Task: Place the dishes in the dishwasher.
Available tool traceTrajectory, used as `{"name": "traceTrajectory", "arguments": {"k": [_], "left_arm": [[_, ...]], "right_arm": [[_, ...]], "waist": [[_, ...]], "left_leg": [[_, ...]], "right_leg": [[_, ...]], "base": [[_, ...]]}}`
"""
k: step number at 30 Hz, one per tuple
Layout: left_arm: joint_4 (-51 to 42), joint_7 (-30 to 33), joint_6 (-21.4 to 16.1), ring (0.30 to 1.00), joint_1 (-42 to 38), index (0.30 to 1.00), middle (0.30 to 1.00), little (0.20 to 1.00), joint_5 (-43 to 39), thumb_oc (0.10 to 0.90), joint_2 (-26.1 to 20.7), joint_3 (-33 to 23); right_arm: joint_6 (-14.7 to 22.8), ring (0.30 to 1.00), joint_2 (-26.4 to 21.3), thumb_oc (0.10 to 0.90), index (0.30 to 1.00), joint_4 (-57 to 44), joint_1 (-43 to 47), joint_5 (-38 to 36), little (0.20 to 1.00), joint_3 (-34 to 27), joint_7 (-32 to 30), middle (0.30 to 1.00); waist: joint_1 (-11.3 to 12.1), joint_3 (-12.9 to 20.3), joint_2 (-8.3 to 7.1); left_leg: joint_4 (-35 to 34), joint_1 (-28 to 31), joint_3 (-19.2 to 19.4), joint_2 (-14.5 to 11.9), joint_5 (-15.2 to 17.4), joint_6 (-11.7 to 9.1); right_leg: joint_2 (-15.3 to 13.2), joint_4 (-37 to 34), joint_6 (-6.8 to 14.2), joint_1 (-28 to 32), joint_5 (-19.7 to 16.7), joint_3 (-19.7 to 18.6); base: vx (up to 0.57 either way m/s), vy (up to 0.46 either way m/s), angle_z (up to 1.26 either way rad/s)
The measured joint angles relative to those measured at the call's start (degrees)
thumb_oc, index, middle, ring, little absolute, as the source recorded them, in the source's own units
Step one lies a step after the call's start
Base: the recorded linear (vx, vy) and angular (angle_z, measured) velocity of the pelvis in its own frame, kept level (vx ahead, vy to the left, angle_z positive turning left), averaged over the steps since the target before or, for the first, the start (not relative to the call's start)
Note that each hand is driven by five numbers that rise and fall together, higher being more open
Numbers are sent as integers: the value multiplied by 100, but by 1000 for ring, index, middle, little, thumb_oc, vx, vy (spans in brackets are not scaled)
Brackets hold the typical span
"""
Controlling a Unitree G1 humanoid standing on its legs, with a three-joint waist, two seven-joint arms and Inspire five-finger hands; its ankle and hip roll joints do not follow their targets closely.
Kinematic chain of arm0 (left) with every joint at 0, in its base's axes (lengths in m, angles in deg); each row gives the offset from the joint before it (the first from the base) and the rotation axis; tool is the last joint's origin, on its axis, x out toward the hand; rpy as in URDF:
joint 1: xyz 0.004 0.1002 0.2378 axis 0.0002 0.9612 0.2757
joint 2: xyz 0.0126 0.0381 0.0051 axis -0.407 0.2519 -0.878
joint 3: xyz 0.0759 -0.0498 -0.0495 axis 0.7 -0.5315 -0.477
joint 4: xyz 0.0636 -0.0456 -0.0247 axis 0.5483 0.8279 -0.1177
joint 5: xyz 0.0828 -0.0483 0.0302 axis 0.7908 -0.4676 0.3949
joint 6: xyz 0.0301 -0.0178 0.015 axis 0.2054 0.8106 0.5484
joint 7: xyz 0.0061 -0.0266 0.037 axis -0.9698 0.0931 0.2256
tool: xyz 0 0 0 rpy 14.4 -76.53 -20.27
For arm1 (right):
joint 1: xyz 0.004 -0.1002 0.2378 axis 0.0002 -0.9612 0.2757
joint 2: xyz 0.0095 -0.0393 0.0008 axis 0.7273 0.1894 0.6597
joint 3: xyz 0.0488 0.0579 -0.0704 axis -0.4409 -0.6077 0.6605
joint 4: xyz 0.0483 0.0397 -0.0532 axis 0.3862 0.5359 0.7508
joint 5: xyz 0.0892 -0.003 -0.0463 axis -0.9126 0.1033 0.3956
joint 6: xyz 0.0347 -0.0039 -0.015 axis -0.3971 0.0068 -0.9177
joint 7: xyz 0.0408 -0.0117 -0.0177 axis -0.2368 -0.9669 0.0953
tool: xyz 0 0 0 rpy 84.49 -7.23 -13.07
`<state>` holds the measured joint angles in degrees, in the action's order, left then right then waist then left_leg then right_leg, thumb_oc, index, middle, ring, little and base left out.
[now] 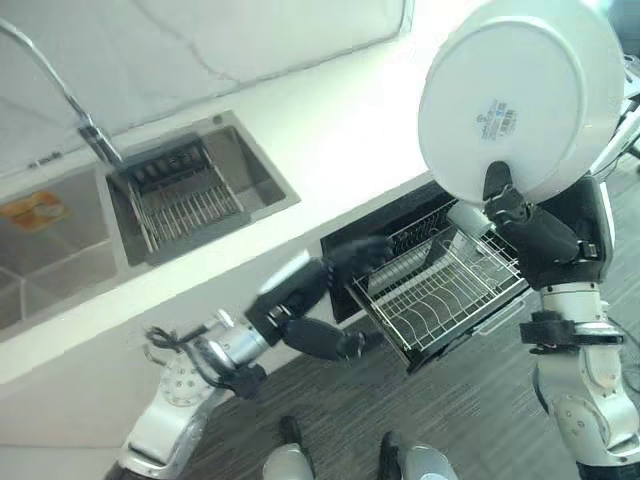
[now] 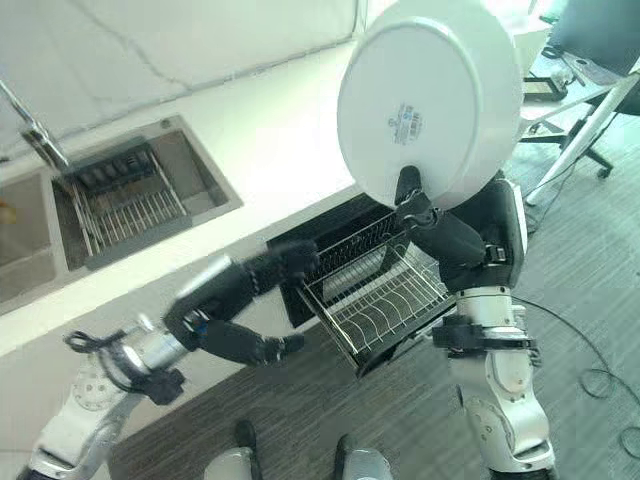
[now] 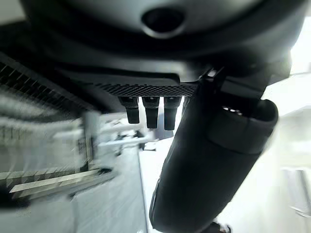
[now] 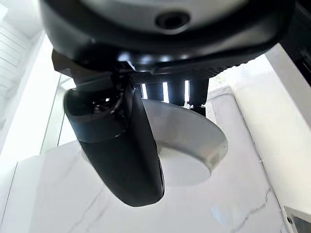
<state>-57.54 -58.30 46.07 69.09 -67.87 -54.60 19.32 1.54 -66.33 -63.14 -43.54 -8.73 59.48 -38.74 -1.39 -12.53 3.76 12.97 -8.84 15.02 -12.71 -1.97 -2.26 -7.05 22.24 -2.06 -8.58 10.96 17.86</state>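
A large white plate (image 1: 520,95) is held up on edge, underside toward me, above the pulled-out wire dishwasher rack (image 1: 440,290). My right hand (image 1: 510,212) is shut on its lower rim; in the right wrist view the thumb (image 4: 116,145) lies across the plate (image 4: 189,131). My left hand (image 1: 300,292) is open at the rack's left corner. Its fingers (image 1: 362,248) reach over the rack's top edge and its thumb (image 1: 345,345) is spread below. The rack (image 2: 375,295) holds a pale cup-like dish at its back right.
The white counter (image 1: 330,130) runs above the dishwasher opening. A steel sink (image 1: 255,165) with a wire basket and a faucet (image 1: 60,90) lies to the left. Office chair legs (image 2: 590,135) stand at the far right on the grey floor.
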Motion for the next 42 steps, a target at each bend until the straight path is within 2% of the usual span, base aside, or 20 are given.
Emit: {"name": "traceTrajectory", "arguments": {"k": [2, 3, 5, 7, 8, 10, 15, 22, 24, 26, 27, 29, 31, 32, 34, 35, 36, 39, 40, 42], "left_arm": [[446, -139, 199, 900, 151, 900, 900, 900, 1, 800, 133, 311], [699, -170, 380, 900, 230, 900, 900, 900, 30, 800, 140, 450], [1256, -139, 498, 900, 580, 900, 900, 900, 208, 800, 102, 486], [2362, 118, 620, 900, 649, 900, 900, 900, 256, 800, 122, 681], [2900, 252, 784, 900, 737, 900, 900, 900, 334, 800, 154, 772], [3767, 362, 898, 900, 791, 900, 900, 900, 453, 800, 197, 802], [5234, 870, 306, 900, 692, 900, 900, 900, 783, 800, 707, 505], [6209, 1068, -121, 900, 435, 900, 900, 900, 1129, 800, 1080, 342], [6434, 1094, -238, 900, 330, 900, 900, 900, 1199, 800, 1137, 333], [6514, 1111, -255, 900, 258, 900, 900, 900, 1313, 800, 1147, 338], [6763, 1150, -302, 900, 162, 900, 900, 900, 1312, 800, 1205, 280], [6995, 1191, -274, 900, -30, 900, 900, 900, 1360, 800, 1315, 147], [7206, 1230, -226, 900, -142, 900, 900, 900, 1347, 800, 1350, 57], [7194, 1274, -203, 900, -138, 900, 900, 900, 1345, 800, 1350, 10], [7120, 1379, -112, 900, -114, 900, 900, 900, 1346, 800, 1325, -60], [7204, 1373, -250, 900, 27, 900, 900, 900, 1340, 800, 1309, -502], [7229, 1524, -290, 900, -2, 900, 900, 900, 1296, 800, 1290, -561], [7147, 1583, -222, 900, 52, 900, 900, 900, 1308, 800, 1358, -555], [7324, 1547, -234, 900, 72, 900, 900, 900, 1297, 800, 1435, -630], [7448, 1617, -349, 900, 254, 900, 900, 900, 1292, 800, 1538, -896]], "right_arm": [[30, 300, -37, 400, 300, 112, 44, 72, 300, -36, -3, 300], [10, 300, -29, 400, 300, 242, 70, 115, 300, 10, -2, 300], [-14, 300, 186, 400, 300, 427, 47, 126, 300, 227, 7, 300], [-20, 300, 318, 400, 300, 502, -105, 126, 300, 364, 81, 300], [-21, 300, 317, 400, 300, 563, -135, 123, 300, 370, 96, 300], [-16, 300, 399, 400, 300, 820, -146, 116, 300, 361, 75, 300], [-8, 300, 958, 400, 300, 1041, -162, -69, 300, 437, 344, 300], [15, 300, 1040, 400, 300, 1035, -95, -175, 300, 510, 624, 300], [15, 300, 1202, 400, 300, 1035, -75, -178, 300, 537, 640, 300], [16, 300, 1244, 400, 300, 1035, -49, -179, 300, 550, 670, 300], [34, 300, 1459, 400, 300, 1023, 26, -173, 300, 557, 769, 300], [33, 300, 1592, 400, 300, 950, 30, -177, 300, 563, 907, 300], [-39, 300, 1577, 400, 300, 850, -17, -205, 300, 504, 944, 300], [-101, 300, 1569, 400, 300, 844, -23, -277, 300, 486, 918, 300], [-251, 300, 1577, 400, 300, 785, -93, -348, 300, 392, 761, 300], [-257, 300, 1636, 400, 300, 1052, -2, -347, 300, 404, 815, 300], [-384, 300, 1520, 400, 300, 1088, 0, -350, 300, 402, 762, 300], [-626, 300, 1084, 400, 300, 1107, 47, -337, 300, 455, 620, 300], [-651, 300, 944, 400, 300, 1183, 16, -314, 300, 431, 565, 300], [-683, 300, 600, 400, 300, 1181, -255, -11, 300, 223, 291, 300]], "waist": [[-6, 81, 94], [54, 95, 120], [68, 65, 72], [178, -5, -69], [183, 1, -36], [158, -42, -217], [157, -37, -340], [173, -34, -355], [172, -39, -328], [181, -47, -326], [198, -20, -365], [179, -19, -361], [121, -23, -355], [115, -35, -352], [54, -53, -487], [176, 7, -839], [179, 22, -907], [172, 50, -588], [88, 62, -498], [-30, 134, -366]], "left_leg": [[368, 37, -145, 558, 500, -131], [219, 183, -341, 874, 633, -60], [53, 374, -471, 862, 702, 57], [641, 59, -633, 781, 938, -86], [628, -15, -608, 773, 978, -22], [577, 5, -560, 804, 1028, 96], [383, 300, -307, 975, 1065, 328], [612, 317, -23, 1155, 1246, 727], [694, 285, 46, 961, 1303, 802], [720, 264, 143, 869, 1313, 814], [772, 191, 364, 868, 1367, 729], [781, 97, 462, 907, 1366, 716], [895, -86, 423, 909, 1364, 671], [960, -151, 260, 882, 1368, 793], [1054, -228, -224, 805, 1267, 561], [1174, -331, -278, 781, 1212, 267], [1343, -427, -292, 580, 1270, 203], [1086, -413, -218, -15, 1181, -36], [794, -310, -101, -131, 858, -252], [326, -86, 201, -434, 599, -277]], "right_leg": [[-60, -74, 29, 5, -47, -1], [-34, -68, 29, 13, -47, 3], [143, -86, 28, 87, -47, -8], [236, -256, -1, 230, -64, -42], [324, -279, 8, 202, -58, -1], [320, -340, 56, 201, -99, -30], [228, -623, 336, 328, -338, -326], [50, -911, 581, 454, -760, -485], [154, -1231, 668, 583, -1197, -457], [24, -934, 613, 511, -1029, -163], [-441, -464, 603, 246, -797, -195], [-1041, -416, 750, 64, -743, -407], [-1555, -562, 1325, -172, -962, -727], [-1598, -719, 1376, -292, -1000, -956], [-1311, -800, 1292, -173, -923, -962], [-1155, -386, 1257, -288, -795, -728], [-969, -259, 1107, -290, -816, -629], [-521, -319, 898, -310, -715, -331], [-473, -232, 786, -297, -631, -200], [-325, -214, 511, -309, -477, 10]], "base": [[33, -62, 36], [62, -53, 28], [76, -33, 10], [60, 27, -3], [99, 91, 2], [112, 151, -4], [102, 154, -29], [96, 173, -18], [38, -45, -21], [34, -186, -35], [68, -276, -56], [101, -347, -49], [107, -326, -19], [130, -430, -1], [180, -710, 69], [138, -600, 98], [68, -256, 58], [64, -275, 18], [25, -173, 13], [51, -110, 31]]}}
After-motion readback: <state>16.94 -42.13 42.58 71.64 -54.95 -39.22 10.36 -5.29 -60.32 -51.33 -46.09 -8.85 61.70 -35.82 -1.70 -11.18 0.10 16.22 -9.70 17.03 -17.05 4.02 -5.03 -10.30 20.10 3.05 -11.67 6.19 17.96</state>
